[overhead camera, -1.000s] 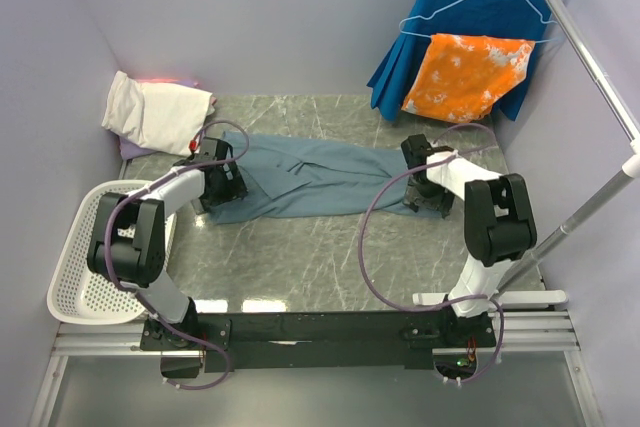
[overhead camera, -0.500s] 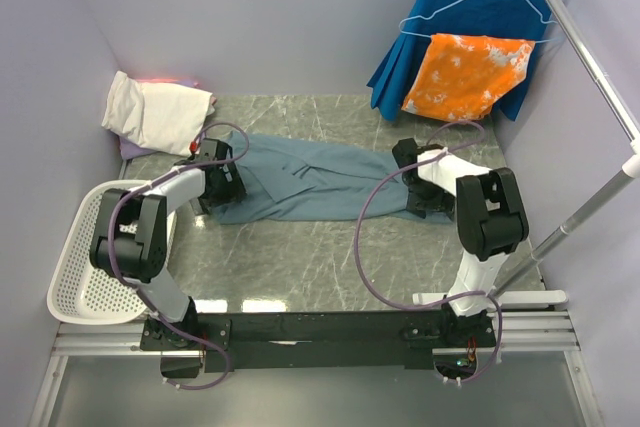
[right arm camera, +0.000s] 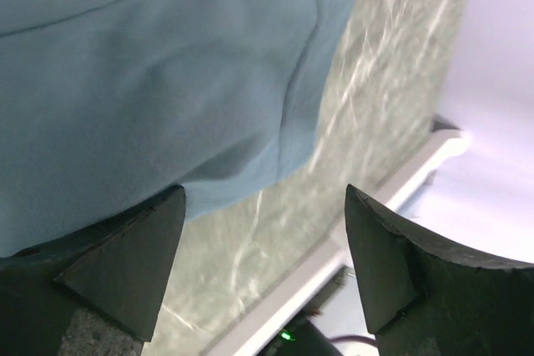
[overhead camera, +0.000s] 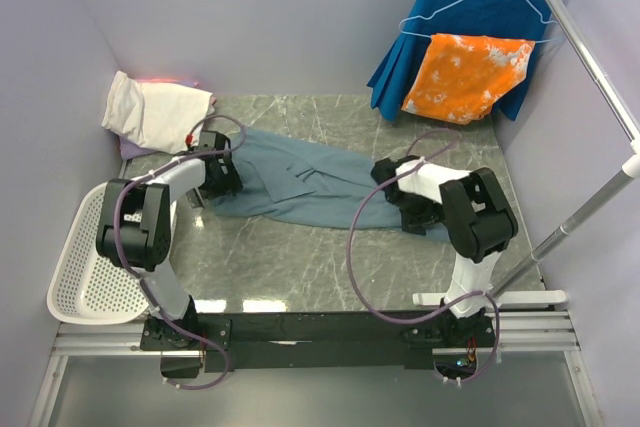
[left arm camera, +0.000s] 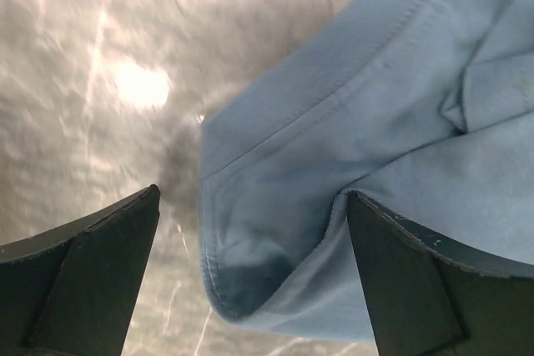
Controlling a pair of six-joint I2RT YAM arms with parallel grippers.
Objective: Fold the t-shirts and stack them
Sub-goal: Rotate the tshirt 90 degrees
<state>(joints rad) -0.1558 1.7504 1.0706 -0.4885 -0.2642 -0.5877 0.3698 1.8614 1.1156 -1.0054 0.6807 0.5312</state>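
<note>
The dusty blue-grey t-shirt (overhead camera: 320, 182) lies rumpled across the middle of the marble table. My left gripper (overhead camera: 220, 181) is low over the shirt's left end. In the left wrist view it (left arm camera: 252, 193) is open, and a stitched corner of the shirt (left arm camera: 334, 139) lies between the fingers. My right gripper (overhead camera: 406, 209) is at the shirt's right end. In the right wrist view it (right arm camera: 264, 189) is open, with the shirt's edge (right arm camera: 167, 97) by one finger and bare marble between the tips. A cream-white folded t-shirt (overhead camera: 155, 112) sits at the back left on a lavender one (overhead camera: 133, 151).
A white plastic basket (overhead camera: 85, 272) sits at the table's left front edge. A royal-blue pleated garment (overhead camera: 455, 27) and an orange-and-white cloth (overhead camera: 465, 75) hang at the back right. A metal rail (overhead camera: 590, 57) runs along the right side, with its white foot (overhead camera: 480, 298) on the table.
My right gripper has moved toward the front, and the shirt's right end has shifted with it. My left gripper has moved slightly to the left.
</note>
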